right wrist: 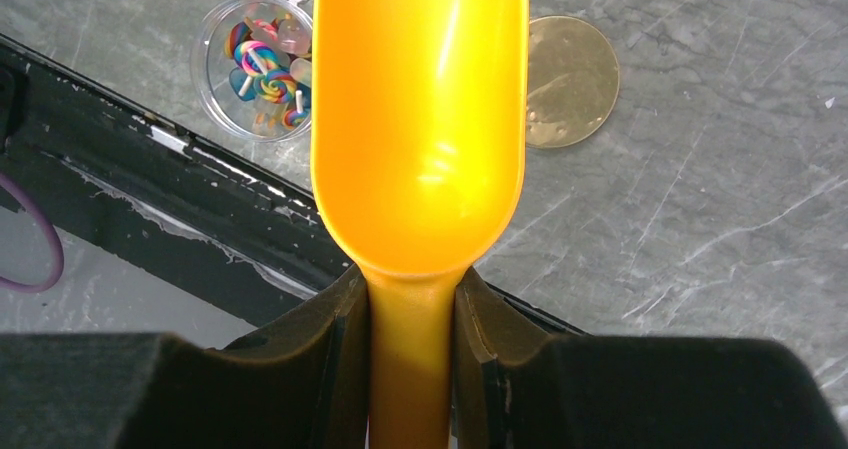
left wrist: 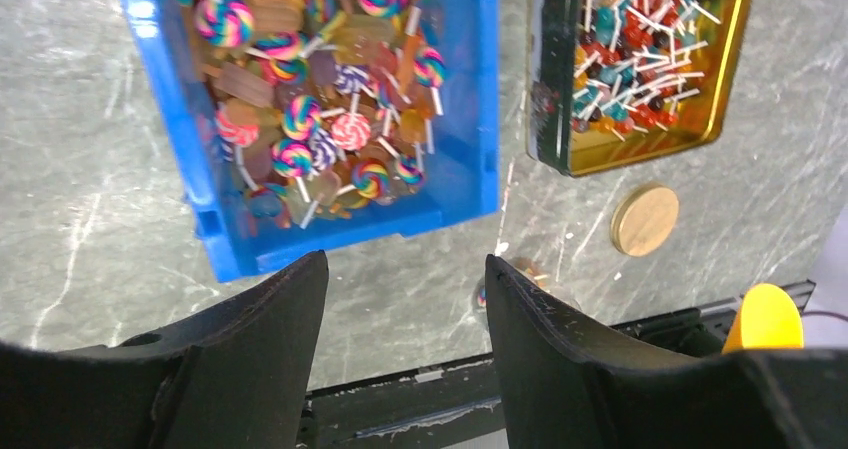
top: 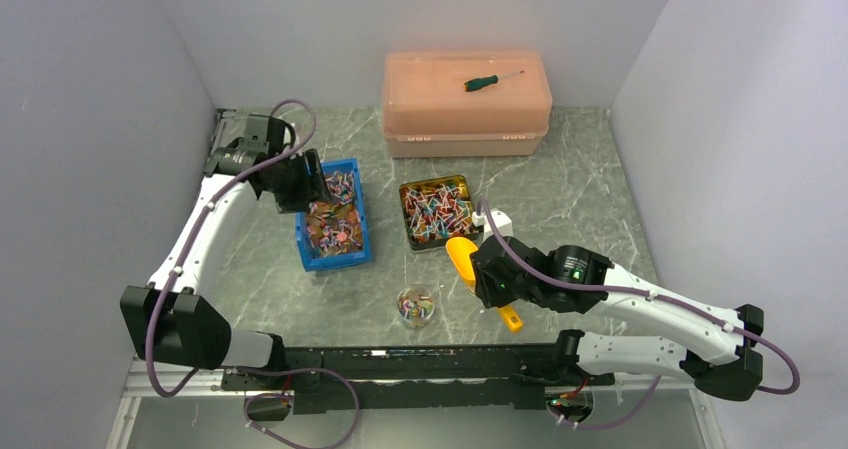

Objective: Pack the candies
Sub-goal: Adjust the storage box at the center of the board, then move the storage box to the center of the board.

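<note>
**Right gripper clamped on the scoop; candies lie in crate, cup and tin**

In the top view, your left gripper (top: 300, 184) hangs over the 11 o'clock corner of the blue crate (top: 338, 262). Its fingers (left wrist: 270, 319) stand wide apart, and between them you see the marble table (left wrist: 90, 219). The crate sits at 10 o'clock from the table centre and is heaped with swirl lollipops (left wrist: 330, 119) in many colours.

At 6 o'clock from the centre, near the arm bases, stands a small clear cup (top: 415, 306) with a few candies (right wrist: 262, 59) in it. At 1 o'clock from the cup is the gold tin (top: 402, 214), full of small stick candies (top: 437, 209). The tin is beside the crate and does not touch it.

At 12 o'clock, against the back wall, rests a peach storage box (top: 430, 109) with a green-handled screwdriver (top: 485, 81) on its lid.

Your right gripper (right wrist: 412, 299) is pressed tight on the handle of the orange scoop (right wrist: 420, 119). The scoop bowl points to 11 o'clock and reaches the tin's 5 o'clock corner. Whether it touches the tin, I cannot tell. In the right wrist view, a round gold lid (right wrist: 570, 81) lies flat on the table just beside the bowl, and the cup is on the bowl's other side.
</note>
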Controlling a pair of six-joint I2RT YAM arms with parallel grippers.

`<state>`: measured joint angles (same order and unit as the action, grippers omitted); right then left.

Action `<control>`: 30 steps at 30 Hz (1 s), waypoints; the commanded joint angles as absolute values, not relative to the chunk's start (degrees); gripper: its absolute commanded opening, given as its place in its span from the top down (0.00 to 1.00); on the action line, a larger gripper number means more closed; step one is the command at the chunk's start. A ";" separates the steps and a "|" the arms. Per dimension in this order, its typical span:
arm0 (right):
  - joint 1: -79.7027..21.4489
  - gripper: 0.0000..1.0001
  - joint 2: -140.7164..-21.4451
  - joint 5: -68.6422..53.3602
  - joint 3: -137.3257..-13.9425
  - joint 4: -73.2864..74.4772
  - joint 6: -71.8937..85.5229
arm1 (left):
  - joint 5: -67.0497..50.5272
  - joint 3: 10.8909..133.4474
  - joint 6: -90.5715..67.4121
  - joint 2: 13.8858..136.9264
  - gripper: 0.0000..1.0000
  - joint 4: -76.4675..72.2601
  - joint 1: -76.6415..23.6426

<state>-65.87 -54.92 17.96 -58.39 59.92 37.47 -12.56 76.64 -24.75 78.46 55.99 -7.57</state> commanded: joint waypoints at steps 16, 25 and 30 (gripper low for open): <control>-65.65 1.00 -48.99 19.69 -60.62 60.67 38.47 | -6.59 83.02 -41.20 83.15 0.40 51.82 -30.26; -65.65 1.00 -47.24 19.13 -60.55 59.97 38.94 | -2.07 88.46 -44.02 92.25 0.41 52.18 -35.70; -65.63 1.00 -46.73 18.66 -60.48 60.28 39.32 | -1.24 90.00 -44.03 96.65 0.41 51.86 -35.82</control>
<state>-65.82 -47.81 18.02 -58.43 60.62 38.20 -3.57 86.78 -42.74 94.28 52.62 -35.73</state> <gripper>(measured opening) 0.309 0.595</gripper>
